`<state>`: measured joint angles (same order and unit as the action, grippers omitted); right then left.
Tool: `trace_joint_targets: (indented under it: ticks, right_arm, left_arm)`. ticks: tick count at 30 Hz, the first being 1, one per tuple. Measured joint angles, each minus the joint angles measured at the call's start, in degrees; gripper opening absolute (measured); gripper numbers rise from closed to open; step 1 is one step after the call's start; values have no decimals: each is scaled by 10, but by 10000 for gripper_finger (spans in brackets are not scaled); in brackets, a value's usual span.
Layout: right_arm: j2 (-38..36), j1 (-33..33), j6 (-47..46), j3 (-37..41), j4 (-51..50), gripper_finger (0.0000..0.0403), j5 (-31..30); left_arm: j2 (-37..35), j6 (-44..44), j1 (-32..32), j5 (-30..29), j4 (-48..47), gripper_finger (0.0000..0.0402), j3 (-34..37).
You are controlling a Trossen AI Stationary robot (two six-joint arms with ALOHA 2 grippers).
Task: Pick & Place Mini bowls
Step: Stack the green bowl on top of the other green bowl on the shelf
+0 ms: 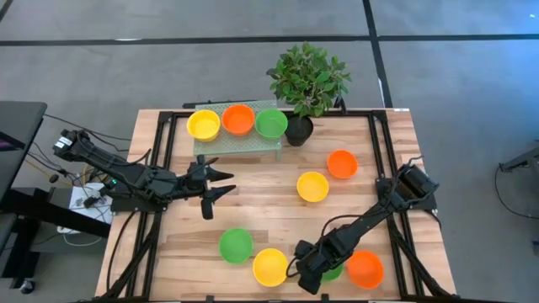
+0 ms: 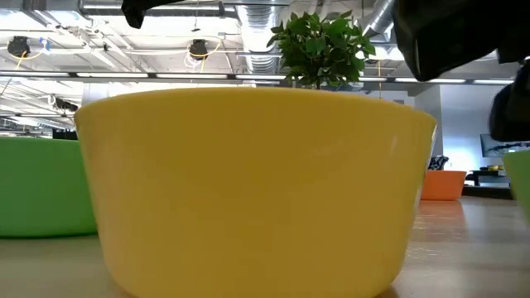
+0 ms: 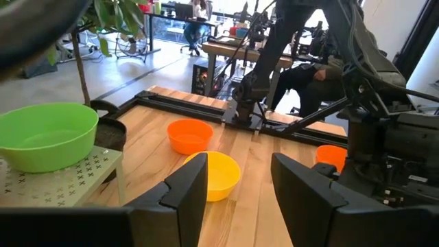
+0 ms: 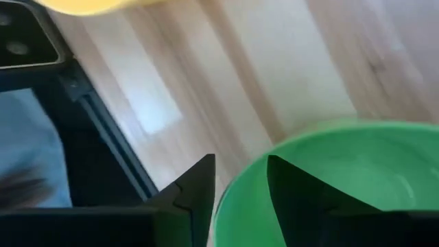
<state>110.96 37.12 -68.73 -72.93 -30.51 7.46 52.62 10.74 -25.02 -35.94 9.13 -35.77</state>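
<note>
Mini bowls in green, yellow and orange stand about the wooden table. Near its front edge a green bowl [image 1: 333, 272] [image 4: 329, 178] sits between a yellow bowl [image 1: 269, 266] and an orange bowl [image 1: 365, 268]. My right gripper [image 1: 310, 271] [image 4: 240, 171] hangs open over the green bowl, pointing steeply down. Its fingers straddle the bowl's rim [image 4: 236, 189], one over the inside and one outside, and I see no touch. My left gripper [image 1: 216, 186] [image 3: 240, 189] is open and holds nothing, above the table's left middle.
A white rack [image 1: 240, 143] at the back carries a yellow [image 1: 203, 124], an orange [image 1: 238, 119] and a green bowl [image 1: 271, 123]. A black plant pot [image 1: 299, 130] stands beside it. More bowls: green [image 1: 236, 245], yellow [image 1: 312, 186], orange [image 1: 342, 164].
</note>
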Motion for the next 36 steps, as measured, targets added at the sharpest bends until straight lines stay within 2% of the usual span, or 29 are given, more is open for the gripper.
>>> trace_joint_targets:
  ticks: [8,13,16,20,26,29,36]
  right_arm:
    - [-1,0,90,-2,-4,52,7]
    - [-1,-1,202,-40,-32,7,13]
    - [0,-5,268,-84,-68,11,-28]
    - [1,-17,365,-162,-171,6,-93]
    - [1,-61,517,-263,-344,7,-255]
    - [1,-103,599,-292,-389,5,-288]
    - [1,-224,769,-333,-396,6,-324]
  left_arm:
    - [0,0,0,0,3,163,0]
    - [0,0,0,0,4,163,0]
    - [0,0,0,0,3,163,0]
    - [0,0,0,0,3,163,0]
    - [0,0,0,0,3,163,0]
    - [0,0,0,0,3,163,0]
    - [0,0,0,0,3,163,0]
